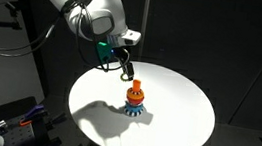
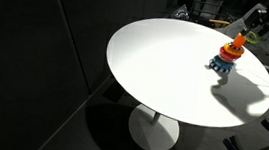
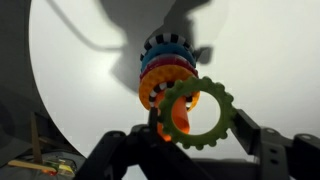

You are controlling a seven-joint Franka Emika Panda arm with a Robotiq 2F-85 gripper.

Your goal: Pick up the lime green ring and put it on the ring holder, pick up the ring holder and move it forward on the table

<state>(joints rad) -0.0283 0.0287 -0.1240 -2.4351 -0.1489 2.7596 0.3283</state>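
Observation:
In the wrist view my gripper (image 3: 197, 128) is shut on the lime green ring (image 3: 197, 112), a toothed hoop held between the two fingers. The ring hangs just above the ring holder (image 3: 165, 72), whose blue base and orange and red rings show behind it. In an exterior view the gripper (image 1: 125, 70) hovers just over the holder's orange top (image 1: 135, 96) on the round white table (image 1: 178, 104). In the other exterior view the holder (image 2: 228, 55) stands near the far right edge of the table (image 2: 165, 68), with the gripper (image 2: 251, 33) above it.
The table's edge and dark floor show at the left of the wrist view. Dark curtains surround the scene. Equipment with cables (image 1: 19, 120) lies on the floor beside the table. The table pedestal (image 2: 154, 127) stands below.

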